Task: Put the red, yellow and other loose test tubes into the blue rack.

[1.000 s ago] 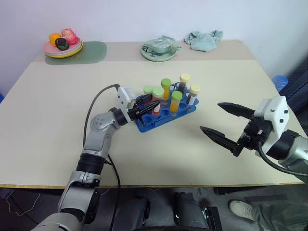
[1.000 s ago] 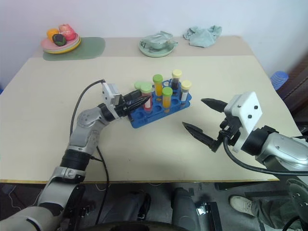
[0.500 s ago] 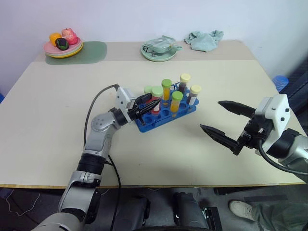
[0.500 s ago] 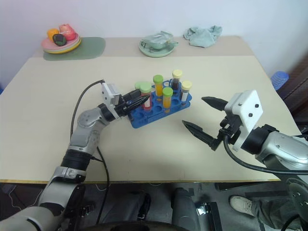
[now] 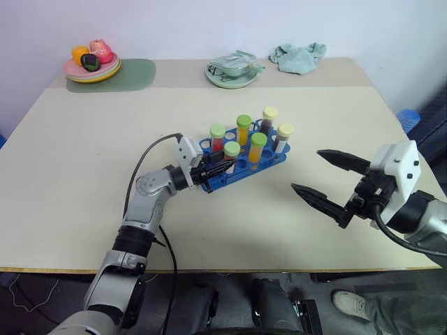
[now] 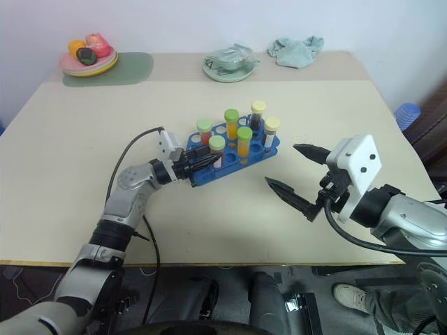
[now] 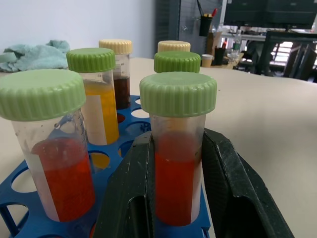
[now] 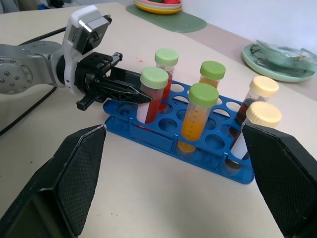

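The blue rack (image 5: 271, 162) stands mid-table with several capped tubes upright in it. Among them are a red tube (image 5: 218, 137), two yellow ones (image 5: 243, 131) (image 5: 258, 149) and two dark ones with cream caps (image 5: 269, 119). My left gripper (image 5: 214, 166) reaches level into the rack's near left end. It is shut on a green-capped red tube (image 7: 177, 163) that stands upright in a front-row hole. My right gripper (image 5: 306, 169) hovers open over bare table to the right of the rack, holding nothing.
At the back left a plate of toy fruit (image 5: 92, 66) sits on a green mat (image 5: 134, 75). A green plate with a wrapper (image 5: 230, 73) and a teal cloth (image 5: 297, 56) lie at the back. A black cable (image 5: 149, 152) loops off my left wrist.
My left gripper has sunk with the red tube, which now sits lower in the rack's front row. The right gripper has stayed where it was.
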You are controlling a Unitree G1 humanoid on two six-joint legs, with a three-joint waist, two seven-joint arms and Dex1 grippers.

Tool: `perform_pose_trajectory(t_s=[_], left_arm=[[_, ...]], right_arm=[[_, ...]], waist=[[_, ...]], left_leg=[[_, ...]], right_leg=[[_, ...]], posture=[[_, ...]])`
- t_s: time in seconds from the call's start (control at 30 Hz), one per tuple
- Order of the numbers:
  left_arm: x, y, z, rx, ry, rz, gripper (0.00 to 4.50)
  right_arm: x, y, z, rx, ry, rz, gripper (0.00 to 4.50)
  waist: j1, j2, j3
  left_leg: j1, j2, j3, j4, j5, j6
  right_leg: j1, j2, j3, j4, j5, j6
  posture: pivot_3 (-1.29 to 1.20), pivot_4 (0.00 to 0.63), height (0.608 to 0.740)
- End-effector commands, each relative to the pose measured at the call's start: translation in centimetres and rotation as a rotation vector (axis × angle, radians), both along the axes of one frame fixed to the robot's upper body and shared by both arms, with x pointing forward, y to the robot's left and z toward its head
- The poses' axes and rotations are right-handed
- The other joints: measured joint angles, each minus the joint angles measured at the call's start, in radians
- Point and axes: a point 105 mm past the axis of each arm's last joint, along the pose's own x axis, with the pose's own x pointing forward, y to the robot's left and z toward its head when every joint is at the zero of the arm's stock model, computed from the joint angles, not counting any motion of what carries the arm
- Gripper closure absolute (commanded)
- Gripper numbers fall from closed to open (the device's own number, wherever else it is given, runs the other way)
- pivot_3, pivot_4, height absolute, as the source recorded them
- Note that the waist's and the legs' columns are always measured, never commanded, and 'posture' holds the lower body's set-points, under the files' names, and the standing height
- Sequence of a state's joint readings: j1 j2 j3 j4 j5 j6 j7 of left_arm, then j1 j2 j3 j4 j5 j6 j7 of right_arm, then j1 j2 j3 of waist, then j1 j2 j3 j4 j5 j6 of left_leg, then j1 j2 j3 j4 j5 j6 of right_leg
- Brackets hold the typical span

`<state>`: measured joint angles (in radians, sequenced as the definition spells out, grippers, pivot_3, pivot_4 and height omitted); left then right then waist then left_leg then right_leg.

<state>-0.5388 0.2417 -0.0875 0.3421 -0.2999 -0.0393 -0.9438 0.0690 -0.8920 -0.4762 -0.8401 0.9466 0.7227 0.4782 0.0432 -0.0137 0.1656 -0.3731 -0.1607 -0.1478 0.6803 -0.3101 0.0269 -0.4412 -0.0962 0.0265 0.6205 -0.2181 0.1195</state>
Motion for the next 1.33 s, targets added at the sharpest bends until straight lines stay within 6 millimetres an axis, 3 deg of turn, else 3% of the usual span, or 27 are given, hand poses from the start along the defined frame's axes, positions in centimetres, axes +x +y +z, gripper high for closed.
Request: perform_pose_trajectory(t_s=[0.03,0.1,0.13,0.17,0.27,0.43,0.63,0.87,1.1,1.33], left_arm=[[-0.1,-0.2,-0.1,-0.007,0.022,-0.024,3.75],[-0.3,-0.2,0.9,-0.075,0.039,-0.061,3.75],[-0.3,-0.2,1.3,-0.095,0.043,-0.063,2.73],[-0.3,-0.2,1.5,-0.104,0.044,-0.06,2.47],[-0.7,-0.3,2.2,-0.111,0.019,-0.061,1.01],[-1.8,0.4,2.9,-0.06,-0.009,-0.046,1.01],[-1.9,3.6,2.6,0.006,0.008,0.085,1.01],[-3.7,9.2,2.0,0.038,0.007,0.215,1.01],[-7.6,13.9,0.9,0.141,0.066,0.298,1.01],[-9.4,15.2,0.3,0.172,0.119,0.321,1.01]], right_arm=[[-0.5,0.3,0.9,-0.014,-0.05,0.008,0.0],[-0.5,0.3,0.9,-0.013,-0.049,0.008,0.0],[-0.5,0.2,0.9,-0.012,-0.049,0.007,0.0],[-0.5,0.2,0.9,-0.012,-0.049,0.007,0.0],[-0.5,0.1,0.8,-0.012,-0.046,0.007,0.0],[-0.3,-0.2,0.3,-0.007,-0.026,0.018,0.0],[-0.1,-0.7,-0.6,-0.003,-0.01,0.015,0.0],[1.3,-3.8,-2.6,-0.025,-0.005,-0.124,0.0],[1.8,-6.7,-4.4,-0.037,0.024,-0.193,0.0],[1.9,-9.0,-6.2,-0.043,0.046,-0.202,0.0]], waist=[[0.0,0.0,0.0],[0.0,0.0,0.0],[-0.001,0.0,0.0],[-0.001,0.0,0.0],[-0.001,0.0,0.0],[-0.003,0.0,0.0],[-0.001,0.0,0.0],[-0.003,0.001,0.0],[-0.002,0.003,0.001],[-0.002,0.003,0.001]], left_leg=[[0.0,0.0,0.0,0.0,0.0,0.0],[0.0,0.0,0.0,0.0,0.0,0.0],[0.0,0.0,0.0,0.0,0.0,0.0],[0.0,0.0,0.0,0.0,0.0,0.0],[-0.001,0.0,0.0,0.0,-0.001,0.001],[-0.001,0.0,0.0,0.0,-0.001,0.001],[0.0,0.0,0.0,0.0,-0.001,0.001],[0.0,0.0,0.001,-0.001,-0.001,0.001],[0.0,0.0,0.001,-0.002,-0.001,0.001],[0.001,0.0,0.001,-0.002,-0.002,0.002]], right_leg=[[0.0,0.0,0.0,0.0,0.0,0.0],[0.001,0.0,0.0,-0.001,0.001,0.001],[0.001,0.0,0.0,-0.001,0.001,0.001],[0.0,0.0,0.0,-0.001,0.001,0.001],[0.0,0.0,0.0,-0.002,0.001,0.001],[0.0,0.0,0.0,-0.002,0.001,0.001],[0.0,0.001,0.0,-0.002,0.001,0.001],[0.0,0.001,0.0,-0.003,0.001,0.001],[0.0,0.001,0.001,-0.003,0.001,0.001],[0.002,0.0,0.0,-0.004,0.001,0.001]], posture=[[0.0,0.15,0.74],[0.0,0.15,0.74],[0.0,0.15,0.74],[0.0,0.15,0.74],[0.0,0.15,0.74],[0.0,0.15,0.74],[0.0,0.15,0.74],[0.0,0.15,0.74],[0.0,0.15,0.74],[0.0,0.15,0.74]])
